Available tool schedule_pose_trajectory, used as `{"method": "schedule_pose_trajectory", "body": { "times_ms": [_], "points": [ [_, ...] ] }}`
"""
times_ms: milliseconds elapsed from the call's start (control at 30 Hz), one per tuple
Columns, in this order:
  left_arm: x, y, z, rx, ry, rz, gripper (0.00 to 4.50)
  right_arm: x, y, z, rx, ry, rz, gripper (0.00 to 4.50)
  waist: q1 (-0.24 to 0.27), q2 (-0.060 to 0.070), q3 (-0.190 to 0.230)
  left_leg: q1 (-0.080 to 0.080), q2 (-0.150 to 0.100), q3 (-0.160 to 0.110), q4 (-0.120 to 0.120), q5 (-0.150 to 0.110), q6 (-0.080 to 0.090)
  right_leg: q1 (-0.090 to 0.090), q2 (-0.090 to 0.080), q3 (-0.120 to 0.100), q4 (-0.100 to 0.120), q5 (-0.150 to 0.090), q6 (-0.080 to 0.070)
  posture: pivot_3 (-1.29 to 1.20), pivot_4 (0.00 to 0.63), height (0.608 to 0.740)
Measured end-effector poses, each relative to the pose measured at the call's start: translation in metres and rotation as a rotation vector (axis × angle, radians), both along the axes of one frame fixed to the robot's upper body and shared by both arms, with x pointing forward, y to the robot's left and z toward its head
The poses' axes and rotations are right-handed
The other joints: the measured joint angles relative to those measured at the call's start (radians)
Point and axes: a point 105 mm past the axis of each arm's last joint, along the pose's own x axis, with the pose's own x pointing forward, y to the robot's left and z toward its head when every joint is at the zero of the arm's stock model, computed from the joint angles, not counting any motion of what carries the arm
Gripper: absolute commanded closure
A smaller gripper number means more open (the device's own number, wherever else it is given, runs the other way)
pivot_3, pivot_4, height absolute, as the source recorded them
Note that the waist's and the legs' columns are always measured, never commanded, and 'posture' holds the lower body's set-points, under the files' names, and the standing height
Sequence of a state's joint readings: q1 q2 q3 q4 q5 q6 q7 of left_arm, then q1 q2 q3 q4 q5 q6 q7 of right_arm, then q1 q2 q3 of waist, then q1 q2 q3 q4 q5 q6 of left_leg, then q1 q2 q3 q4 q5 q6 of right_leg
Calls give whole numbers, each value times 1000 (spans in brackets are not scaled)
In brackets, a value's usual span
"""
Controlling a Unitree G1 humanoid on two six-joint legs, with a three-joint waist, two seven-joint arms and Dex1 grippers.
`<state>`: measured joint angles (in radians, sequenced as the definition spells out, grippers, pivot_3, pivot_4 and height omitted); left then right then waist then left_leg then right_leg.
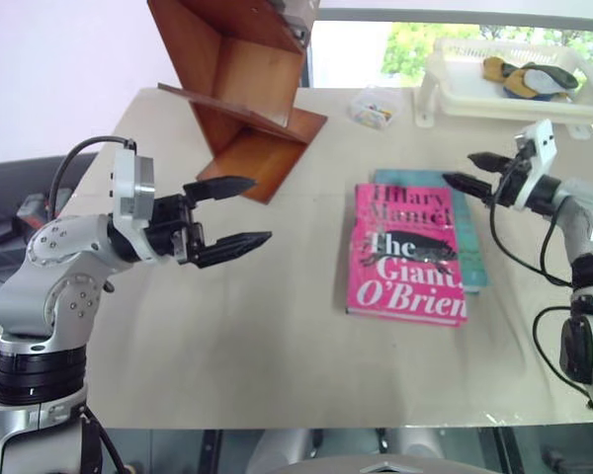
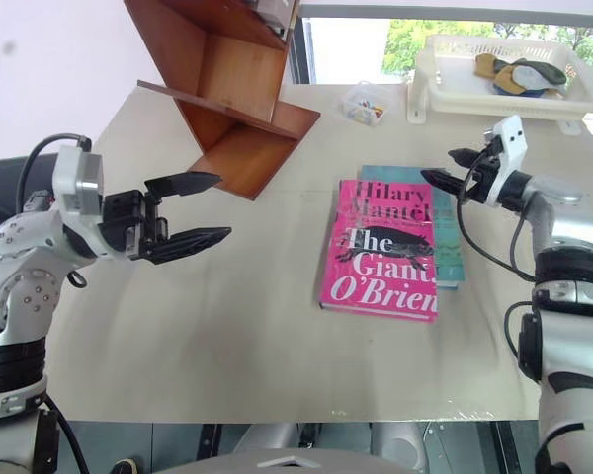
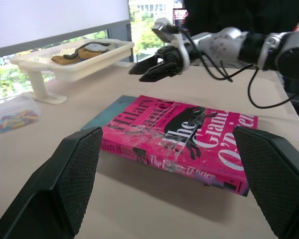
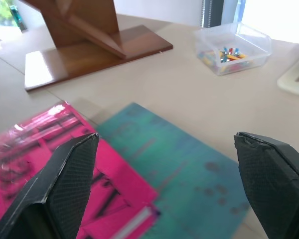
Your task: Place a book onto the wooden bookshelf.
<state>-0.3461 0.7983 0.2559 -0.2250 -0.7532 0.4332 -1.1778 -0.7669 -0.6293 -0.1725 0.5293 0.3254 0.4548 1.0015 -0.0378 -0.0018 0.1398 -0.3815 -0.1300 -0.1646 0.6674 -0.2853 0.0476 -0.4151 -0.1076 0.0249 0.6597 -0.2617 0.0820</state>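
The pink book (image 1: 407, 253) lies flat on the table, cover up, resting partly on a thinner teal book (image 1: 471, 259). The wooden bookshelf (image 1: 239, 91) of slanted reddish-brown boards stands at the table's far left. My left gripper (image 1: 235, 214) hovers open above the table's left side, pointing toward the book, nothing between its fingers. My right gripper (image 1: 466, 171) hangs open just above the far right corner of the two books, holding nothing. The left wrist view shows the book (image 3: 182, 139) ahead with my right gripper (image 3: 147, 69) beyond it. The right wrist view shows the teal book (image 4: 184, 172) below.
A white plastic tray (image 1: 445, 94) on legs holds a few items at the table's far right. A small clear box (image 1: 378, 107) of coloured bits sits between the tray and the bookshelf. The table (image 1: 237, 346) has bare room in front of the books.
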Motion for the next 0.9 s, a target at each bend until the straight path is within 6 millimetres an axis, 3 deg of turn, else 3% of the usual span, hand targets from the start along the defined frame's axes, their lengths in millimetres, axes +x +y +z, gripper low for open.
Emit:
{"method": "schedule_pose_trajectory", "body": {
  "times_ms": [133, 267, 500, 900],
  "points": [
    [0, -1, 0, 4, -2, -7, 0, -13, 9, -24, 15, 117, -46, 56, 3, 0, 0, 0, 0, 1, 0, 0, 0, 0, 0, 0, 0, 0, 0, 0, 150, 740],
    [-1, -2, -1, 9, -1, -20, 0, -17, 14, -35, 23, 158, -87, 56, 0, 0, 0, 1, 0, 2, 1, 0, 0, 0, 0, 0, 1, 0, 0, 0, 150, 740],
    [2, -1, 0, 11, -1, -19, 0, -17, 38, -38, -25, 98, 7, 56, -1, 0, 0, 1, 0, 2, 0, 0, 0, 0, 0, -1, 0, 0, 0, 0, 150, 740],
    [3, 0, -1, 17, 0, -9, 0, -3, 46, -38, -141, -40, 175, 56, -3, -1, 0, 2, 0, 2, 1, 0, 0, 1, 1, -1, 0, 0, 0, 0, 150, 740]
  ]
}}
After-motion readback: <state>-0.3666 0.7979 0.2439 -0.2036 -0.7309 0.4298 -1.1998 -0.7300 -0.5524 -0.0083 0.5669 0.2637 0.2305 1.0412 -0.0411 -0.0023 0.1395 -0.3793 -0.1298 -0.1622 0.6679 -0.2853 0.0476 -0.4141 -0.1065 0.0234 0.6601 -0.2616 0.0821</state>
